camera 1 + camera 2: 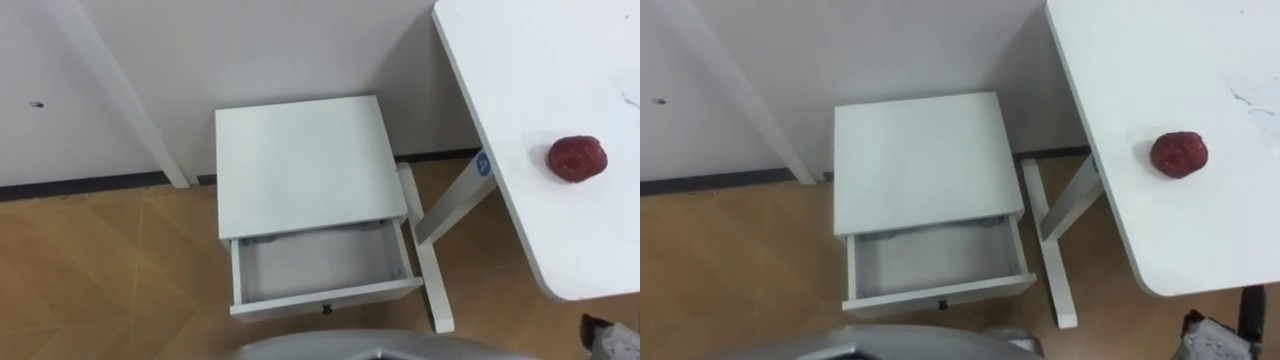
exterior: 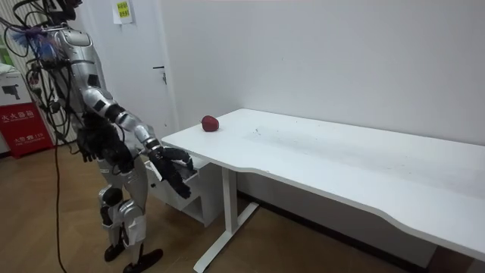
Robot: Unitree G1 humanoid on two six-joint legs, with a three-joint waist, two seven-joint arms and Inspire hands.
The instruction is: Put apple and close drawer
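My right robot hand (image 2: 168, 167) hung low beside the open drawer (image 1: 325, 297), fingers loose, holding nothing. The apple (image 1: 577, 158) sat on the surface (image 1: 540, 60), up ahead and off to my right, well apart from that hand. I judged the right arm the nearer one for the reach.

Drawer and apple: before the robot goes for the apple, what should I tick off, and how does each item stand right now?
1. Drawer pulled out of the cabinet: ok.
2. Room in the drawer for the apple: ok.
3. Apple resting on the table, untouched: ok.
4. Right hand open and carrying nothing: ok.
5. Apple within the right hand's reach from this stance: cannot tell.
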